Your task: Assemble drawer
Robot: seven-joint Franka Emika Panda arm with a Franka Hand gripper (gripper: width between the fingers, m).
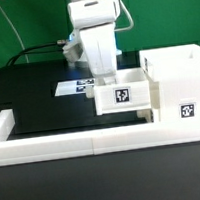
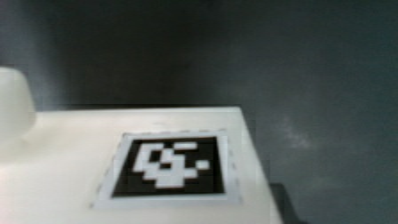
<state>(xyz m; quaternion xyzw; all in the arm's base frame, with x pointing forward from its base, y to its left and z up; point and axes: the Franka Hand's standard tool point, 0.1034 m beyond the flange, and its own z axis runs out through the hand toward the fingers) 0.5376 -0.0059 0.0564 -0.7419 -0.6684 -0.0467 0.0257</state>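
Observation:
A small white open-top tray (image 1: 122, 93) with a square tag on its front hangs just above the black table, against the open side of the tall white casing (image 1: 178, 79) on the exterior view's right. My gripper (image 1: 108, 81) reaches down into the tray from above and is shut on its wall; the fingertips are hidden by the tray. The wrist view shows only a white tagged face (image 2: 71, 150) and its black-and-white tag (image 2: 171, 165) very close, with dark table beyond; no fingers show there. A second, closed tray is partly visible below the open one.
The long low white border wall (image 1: 53, 146) runs along the front and up the exterior view's left side. The marker board (image 1: 74, 87) lies flat on the table behind the arm. Cables hang at the back.

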